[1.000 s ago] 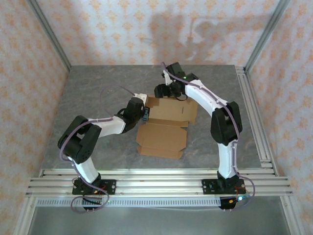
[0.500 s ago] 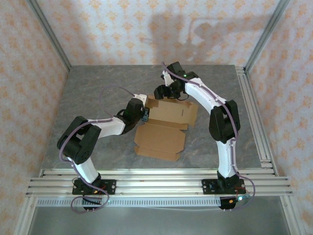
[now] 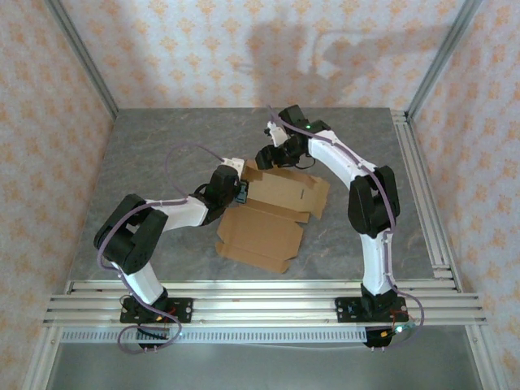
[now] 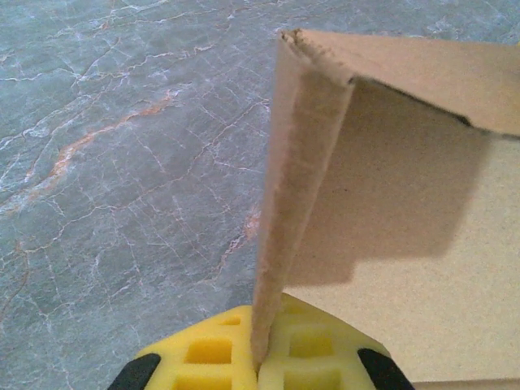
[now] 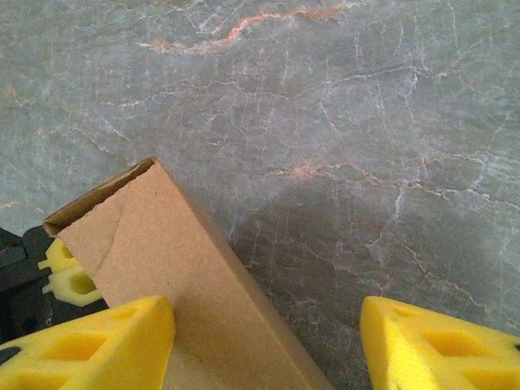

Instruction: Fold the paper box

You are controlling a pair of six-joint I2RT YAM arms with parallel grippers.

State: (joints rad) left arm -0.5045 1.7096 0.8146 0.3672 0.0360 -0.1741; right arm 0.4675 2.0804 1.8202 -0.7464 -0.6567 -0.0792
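Two grippers work on the plain brown cardboard mailer box, lying part-folded at the centre of the overhead frame on the grey marbled table. The left gripper pinches an upright side wall. The right gripper stands wide around a raised flap. Probably the right one should close squarely near the crease while the pinch holds firm.

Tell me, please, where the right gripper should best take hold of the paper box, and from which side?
Probably the raised flap of the paper box, pinched at its top edge from above. It stands as a thin panel between the right gripper's open fingers, while the left gripper clamps the neighbouring upright flap.
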